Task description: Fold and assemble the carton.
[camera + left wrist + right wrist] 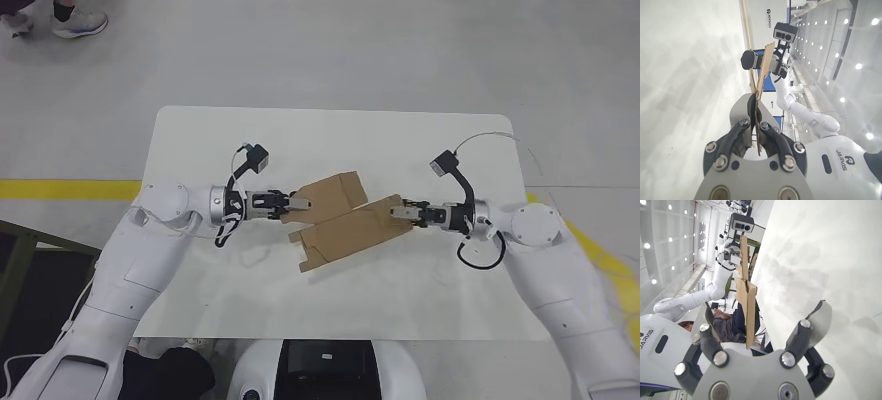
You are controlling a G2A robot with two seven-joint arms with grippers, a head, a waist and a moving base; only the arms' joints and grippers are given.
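- Left gripper [755,106]: clenched. Its two dark pads [751,108] are pressed together on one end edge of the carton [765,64], with the board running between them down toward the palm.
- Right gripper [763,308]: released, fingers [820,311] spread wide. The opposite end of the carton sits in the gap between them, edge-on, and touches neither finger as far as the right wrist view shows. The left wrist view shows the same: one finger on each side of the board.
- Carton: brown corrugated board, still flattened, flaps unfolded. From above it lies aslant over the middle of the white table [200,150], spanning between the two grippers, with the left gripper at the farther flap end and the right gripper at the other.
- Clearance: in both wrist views the board stands apart from the table surface, roughly parallel to it.
- Arms: they come in from opposite sides of the table and face each other across the carton.
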